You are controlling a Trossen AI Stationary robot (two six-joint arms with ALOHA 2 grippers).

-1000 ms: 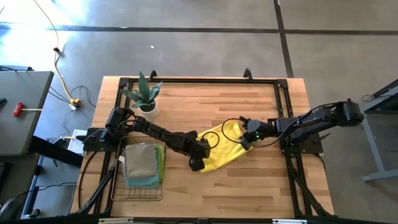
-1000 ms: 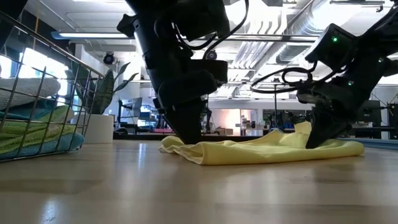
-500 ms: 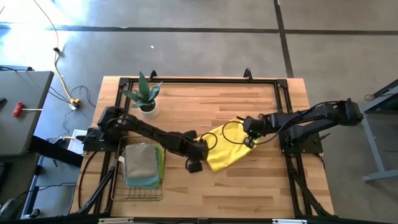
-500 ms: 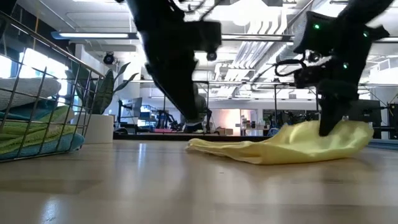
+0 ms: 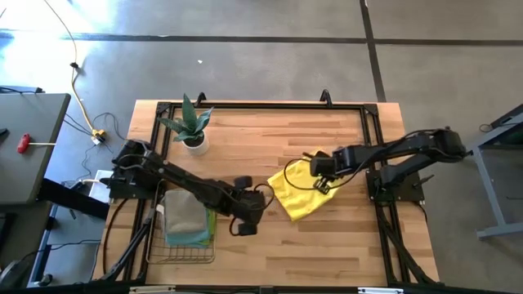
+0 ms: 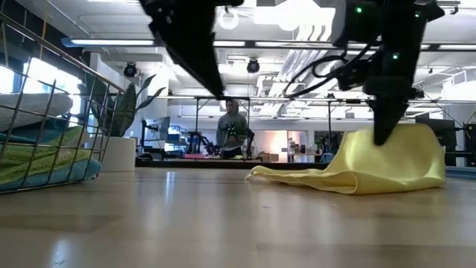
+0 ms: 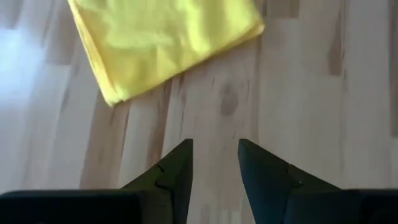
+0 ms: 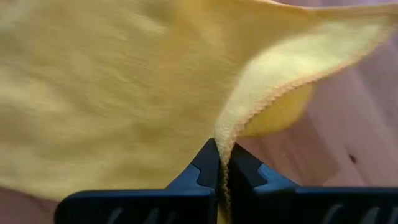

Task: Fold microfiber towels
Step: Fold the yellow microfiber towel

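Note:
A yellow microfiber towel [image 5: 296, 194] lies on the wooden table right of centre. Its right part is raised in a peak [image 6: 401, 134], and its left end [image 6: 271, 173] rests on the tabletop. My right gripper [image 8: 222, 163] is shut on it and stands over its right part [image 5: 321, 181]. My left gripper [image 7: 214, 152] hangs open above bare wood, left of the towel [image 7: 165, 43] and on its near side [image 5: 244, 228], holding nothing. Other folded towels [image 5: 186, 216] lie in the wire basket [image 5: 155, 245]. My right gripper pinches the yellow towel's stitched edge [image 8: 231, 127] between its two fingers. One layer or several, I cannot tell. The fingers come from above, pointing down [image 6: 383, 134]. The pinched edge is lifted off the table, and the cloth drapes down from it to the wood [image 6: 349, 182].
A potted plant [image 5: 192, 126] stands at the far left. The wire basket [image 6: 44, 112] of folded teal, green and grey towels sits at the near left. Bare wood lies in front of the towel [image 5: 327, 245]. A person [image 6: 234, 130] shows in the room behind.
My left gripper has risen off the towel's left end and drawn back toward the table's left and near edge. My right gripper has gone up and tipped to point down, lifting the towel's right part into a peak. The towel's left end has slid right along the table.

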